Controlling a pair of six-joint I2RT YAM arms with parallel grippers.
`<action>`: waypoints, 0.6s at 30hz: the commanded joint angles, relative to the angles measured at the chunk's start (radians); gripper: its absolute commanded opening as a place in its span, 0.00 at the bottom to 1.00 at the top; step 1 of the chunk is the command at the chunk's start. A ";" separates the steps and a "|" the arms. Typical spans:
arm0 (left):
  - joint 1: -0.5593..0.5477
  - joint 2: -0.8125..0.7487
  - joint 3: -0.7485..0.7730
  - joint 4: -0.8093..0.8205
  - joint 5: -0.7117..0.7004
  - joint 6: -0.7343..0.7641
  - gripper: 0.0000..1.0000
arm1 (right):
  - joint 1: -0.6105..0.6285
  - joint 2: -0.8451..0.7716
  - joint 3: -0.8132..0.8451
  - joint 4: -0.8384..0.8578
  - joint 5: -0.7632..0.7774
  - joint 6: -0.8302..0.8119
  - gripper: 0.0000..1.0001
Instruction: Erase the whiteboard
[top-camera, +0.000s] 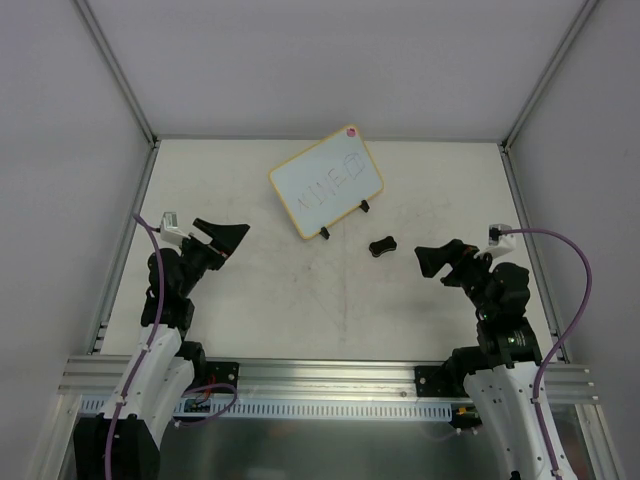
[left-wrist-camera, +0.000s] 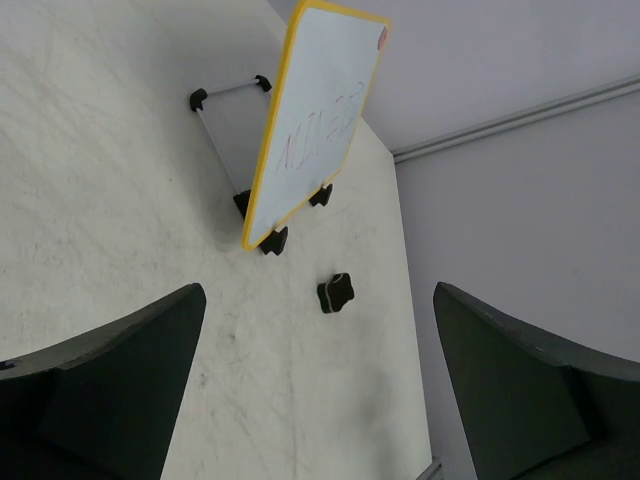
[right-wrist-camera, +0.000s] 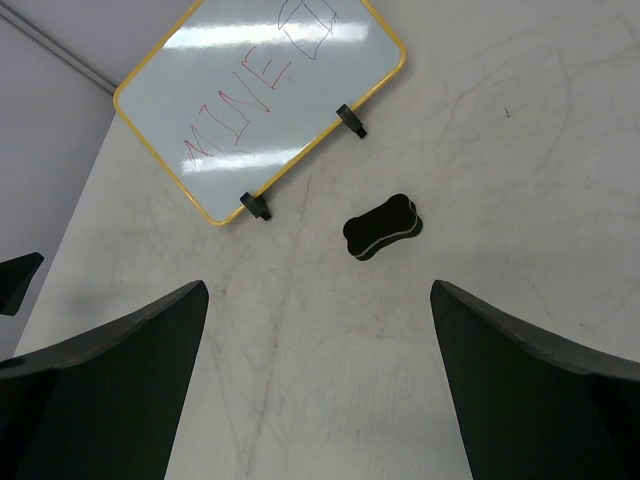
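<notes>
The whiteboard (top-camera: 325, 180) stands tilted on its black clips at the far middle of the table, with a yellow rim and a pink dot at its far corner. It carries red writing "NINE" and a small drawn box. It also shows in the left wrist view (left-wrist-camera: 315, 120) and the right wrist view (right-wrist-camera: 260, 90). A small black bow-shaped block (top-camera: 382, 245) lies on the table just near-right of it, seen from both wrists (left-wrist-camera: 336, 293) (right-wrist-camera: 381, 227). My left gripper (top-camera: 228, 236) (left-wrist-camera: 318, 310) is open and empty, left of the board. My right gripper (top-camera: 426, 262) (right-wrist-camera: 319, 290) is open and empty, right of the block.
A metal support bar with black feet (left-wrist-camera: 230, 90) props the board from behind. Aluminium rails (top-camera: 130, 235) edge the table left and right, with white walls behind. Purple cables (top-camera: 570, 300) loop from both wrists. The table surface (top-camera: 300, 290) is scuffed.
</notes>
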 joint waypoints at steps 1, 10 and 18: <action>-0.006 0.009 0.044 0.020 0.014 -0.001 0.99 | -0.001 -0.011 0.036 0.011 0.005 0.009 0.99; -0.006 0.021 0.058 0.017 0.022 -0.004 0.99 | -0.001 -0.002 0.042 -0.012 0.020 -0.003 0.99; -0.006 0.048 0.114 -0.035 0.059 0.175 0.99 | 0.001 0.170 0.110 -0.082 -0.109 -0.080 0.99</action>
